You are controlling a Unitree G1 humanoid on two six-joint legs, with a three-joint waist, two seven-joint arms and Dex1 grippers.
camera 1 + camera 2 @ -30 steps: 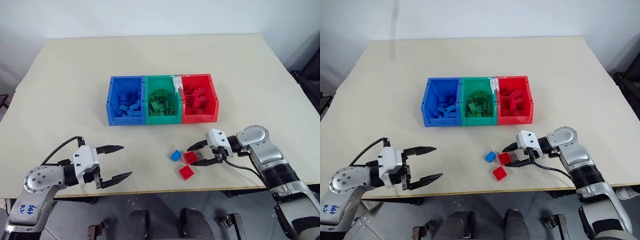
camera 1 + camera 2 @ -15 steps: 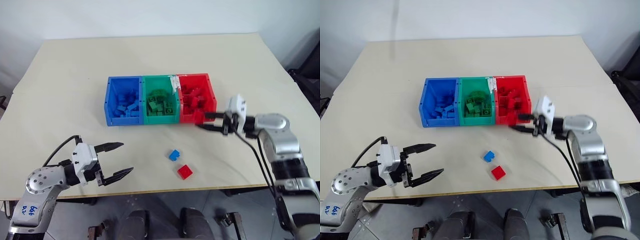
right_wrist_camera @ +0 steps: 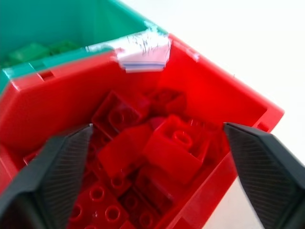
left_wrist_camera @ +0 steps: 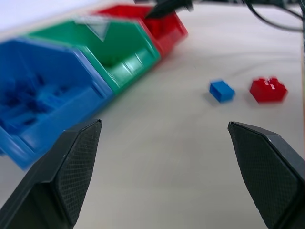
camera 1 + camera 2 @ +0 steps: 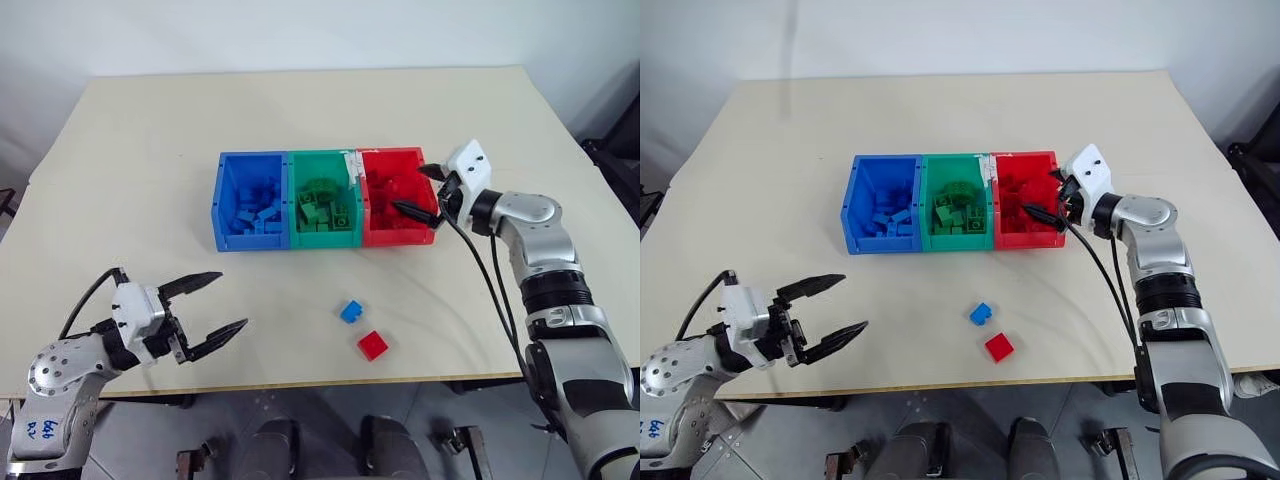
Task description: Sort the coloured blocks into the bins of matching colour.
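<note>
Right wrist view: fingers spread over the red bin

Right gripper (image 5: 424,191) hovers over the red bin (image 5: 399,236), fingers apart and empty, above a heap of red blocks (image 3: 157,152). Left gripper (image 5: 211,307) hangs with fingers apart above the desk (image 5: 140,150). One blue block (image 5: 350,311) and one red block (image 5: 372,345) lie on the desk, near each other.

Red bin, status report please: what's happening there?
Right gripper open over red bin. Left gripper open, idle. Red block, blue block on table. Nothing in the way.

Glossy plastic bins (image 5: 327,236), studded plastic bricks (image 3: 164,148), matt tabletop (image 5: 140,150)
</note>
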